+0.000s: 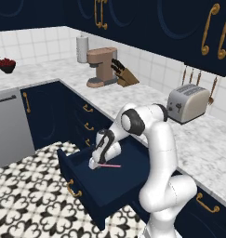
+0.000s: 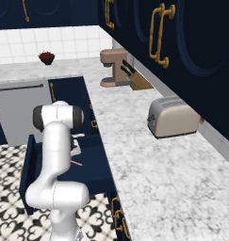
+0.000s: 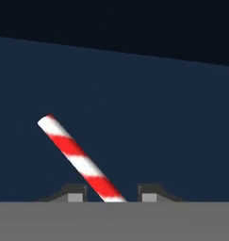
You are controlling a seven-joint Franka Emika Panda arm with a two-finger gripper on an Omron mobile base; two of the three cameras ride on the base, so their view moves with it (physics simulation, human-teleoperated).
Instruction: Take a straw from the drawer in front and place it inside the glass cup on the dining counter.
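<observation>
The straw point(image 3: 80, 157) lay flat on the floor of the open drawer point(image 1: 86, 197), red-and-white striped in the hand view, pinkish in the base views. It ran between the two fingertips point(image 3: 74, 192), one end out past them, the other end lost under the bottom edge of that view.

Handling, as a guess: v. light, thin, round, prob. smooth, so it could roll or pivot if pinched off-centre. Likely stiff enough to stay straight when lifted, but a hard squeeze might crush it. Best hold looked to be nr the middle, across its width, so it hung level and didn't swing; an end grip would let it droop or twist.

The hand point(image 1: 98, 163) was down inside the drawer, right over the straw. Fingers stood apart w/ the straw between them; gap either side, so not clamped yet as far as could be told.

Containers: drawer pulled well out, dark blue inside, nothing else seen in it but the straw. On the counter behind: toaster point(image 1: 187, 103), coffee machine point(image 1: 101, 66), knife block point(image 1: 125, 74), a bowl point(image 1: 6, 65) w/ sth red in it.
</observation>
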